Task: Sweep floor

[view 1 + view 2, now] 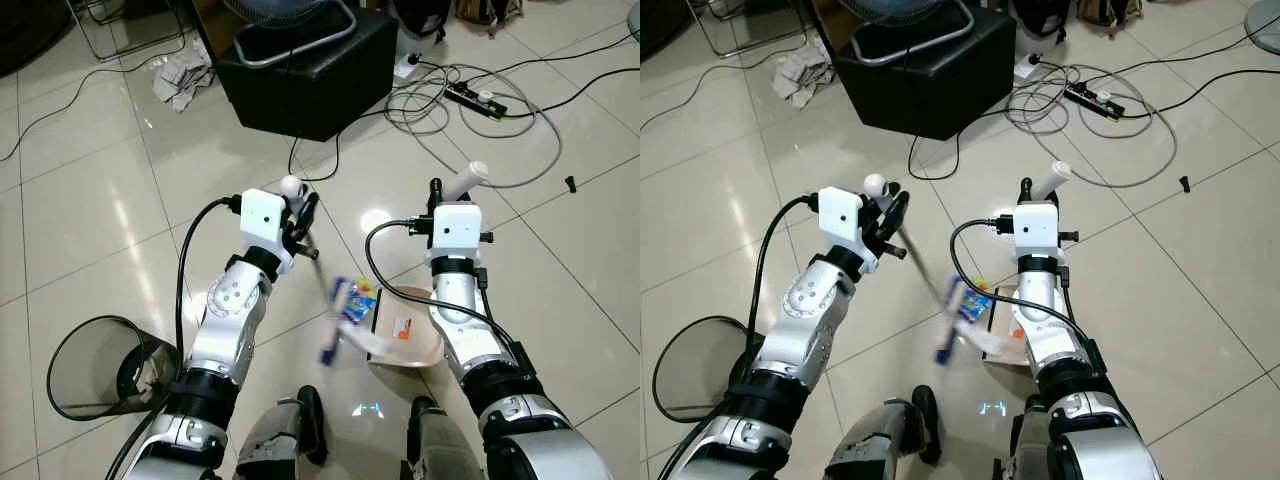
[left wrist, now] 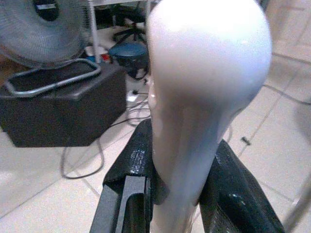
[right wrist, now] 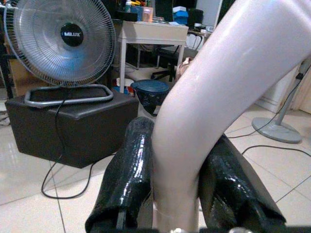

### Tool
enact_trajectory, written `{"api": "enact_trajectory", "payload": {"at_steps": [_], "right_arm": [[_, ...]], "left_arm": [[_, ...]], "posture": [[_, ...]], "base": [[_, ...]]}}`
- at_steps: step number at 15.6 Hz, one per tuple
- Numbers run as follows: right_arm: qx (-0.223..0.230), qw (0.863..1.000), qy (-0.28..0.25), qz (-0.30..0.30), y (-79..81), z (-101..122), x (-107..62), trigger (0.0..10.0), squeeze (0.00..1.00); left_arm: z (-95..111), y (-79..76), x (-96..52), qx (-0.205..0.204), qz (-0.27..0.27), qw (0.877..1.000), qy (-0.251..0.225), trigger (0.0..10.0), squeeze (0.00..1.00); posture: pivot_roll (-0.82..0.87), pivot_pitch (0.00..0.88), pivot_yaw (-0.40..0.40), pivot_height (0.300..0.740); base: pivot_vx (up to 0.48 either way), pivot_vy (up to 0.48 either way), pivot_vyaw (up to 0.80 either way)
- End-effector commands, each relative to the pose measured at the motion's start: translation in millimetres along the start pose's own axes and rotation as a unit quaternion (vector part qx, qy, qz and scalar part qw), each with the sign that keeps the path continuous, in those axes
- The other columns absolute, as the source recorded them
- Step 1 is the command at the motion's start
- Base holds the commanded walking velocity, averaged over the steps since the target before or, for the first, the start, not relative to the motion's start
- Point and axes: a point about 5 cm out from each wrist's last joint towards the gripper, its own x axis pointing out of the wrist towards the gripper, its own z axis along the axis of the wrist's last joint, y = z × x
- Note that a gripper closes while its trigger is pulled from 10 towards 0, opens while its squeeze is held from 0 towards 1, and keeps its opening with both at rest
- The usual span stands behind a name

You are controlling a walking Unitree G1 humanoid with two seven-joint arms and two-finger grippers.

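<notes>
**Sweeping in progress: litter at the mouth of the dustpan**

- Left pincer (image 1: pixel 303 213): fingers (image 2: pixel 127 184) pressed against the white handle of the brush (image 1: pixel 338 318); the shaft slants down to a blurred blue head on the floor (image 1: pixel 90 220), between the robot's feet.
- Right pincer (image 1: pixel 436 190): pinching the white handle (image 3: pixel 214 97) of the dustpan (image 1: pixel 415 330), whose beige tray lies flat on the tiles just ahead of the right foot.
- Litter: a blue-and-yellow wrapper (image 1: pixel 358 296) between brush head and tray edge; a white card with an orange mark (image 1: pixel 401 326) already inside the tray.
- Nearby: mesh bin (image 1: pixel 95 365) at the left, black box (image 1: pixel 305 70) with a fan, cables (image 1: pixel 470 120).
- Step judged: mid-sweep. Next move calls for drawing the wrapper into the steady tray, then carrying it to the bin.
</notes>
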Motion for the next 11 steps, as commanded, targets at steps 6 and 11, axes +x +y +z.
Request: {"api": "enact_trajectory", "payload": {"at_steps": [6, 11], "right_arm": [[0.005, 1.000, 0.010, 0.001, -0.9, -6, -6.0, 10.0, 0.00], [0.005, 1.000, 0.004, -0.017, -15.1, -7, -5.8, 10.0, 0.00]], "left_arm": [[10, -0.8, -5.6, -0.048, -0.062, 0.997, 0.005, 10.0, 0.00], [32, -1.9, 0.7, -0.039, -0.146, 0.988, -0.009, 10.0, 0.00]], "posture": [[0.13, 0.283, 0.163, 0.740], [0.12, 0.283, 0.169, 0.740]], "base": [[0.000, 0.000, 0.00], [0.000, 0.000, 0.00]]}}
